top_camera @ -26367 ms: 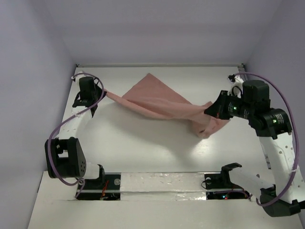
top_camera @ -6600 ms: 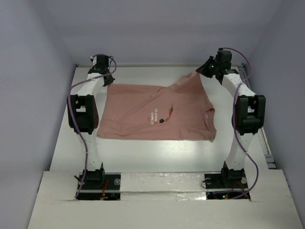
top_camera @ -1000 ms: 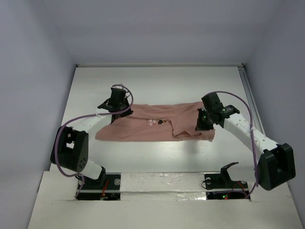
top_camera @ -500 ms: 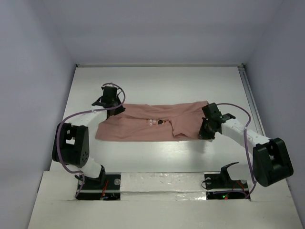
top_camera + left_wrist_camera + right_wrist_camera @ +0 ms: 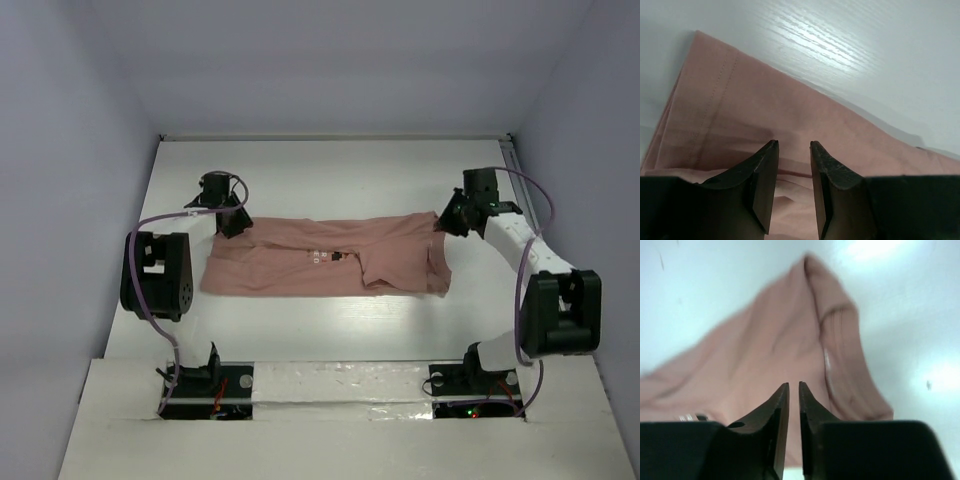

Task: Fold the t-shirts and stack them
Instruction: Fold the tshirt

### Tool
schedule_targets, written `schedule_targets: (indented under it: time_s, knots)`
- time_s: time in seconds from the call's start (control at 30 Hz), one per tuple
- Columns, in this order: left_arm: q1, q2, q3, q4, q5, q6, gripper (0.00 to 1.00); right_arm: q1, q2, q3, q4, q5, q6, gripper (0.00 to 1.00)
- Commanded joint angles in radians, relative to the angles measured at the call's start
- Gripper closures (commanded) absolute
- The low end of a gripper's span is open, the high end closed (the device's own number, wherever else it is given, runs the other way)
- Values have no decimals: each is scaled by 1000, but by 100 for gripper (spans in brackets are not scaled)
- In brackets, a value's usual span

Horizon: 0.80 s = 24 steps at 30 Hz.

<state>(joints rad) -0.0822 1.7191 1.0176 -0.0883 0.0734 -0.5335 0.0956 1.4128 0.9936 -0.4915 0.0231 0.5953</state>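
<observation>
The salmon-pink t-shirt (image 5: 330,262) lies flat on the white table, folded into a long band, its small white print (image 5: 322,257) facing up. My left gripper (image 5: 232,222) is at the band's far-left corner. In the left wrist view it (image 5: 792,144) is open and empty just above the pink cloth (image 5: 765,110). My right gripper (image 5: 448,222) is at the far-right corner. In the right wrist view it (image 5: 794,384) has its jaws almost together with nothing between them, above the sleeve end (image 5: 840,340).
White table (image 5: 330,170) with grey walls on three sides. A rail (image 5: 520,190) runs along the right edge. The arm bases (image 5: 330,385) sit at the near edge.
Both grippers have come down and let go of the shirt, left at the far-left corner, right at the far-right. The shirt now lies folded and still.
</observation>
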Motion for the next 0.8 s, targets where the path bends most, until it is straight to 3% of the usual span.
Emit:
schedule_targets:
  time_s: [0.0, 0.37, 0.63, 0.77]
  knots:
    - [33, -6, -1, 9, 11, -5, 72, -85, 110, 77, 149, -132, -58, 79]
    - [79, -21, -5, 21, 34, 0, 71, -177, 374, 209, 257, -285, -77, 68]
    - [79, 46, 56, -2, 11, 3, 71, -186, 449, 235, 306, -321, -37, 70]
    - [97, 89, 78, 2, 8, -10, 71, -186, 469, 224, 307, -293, -32, 77]
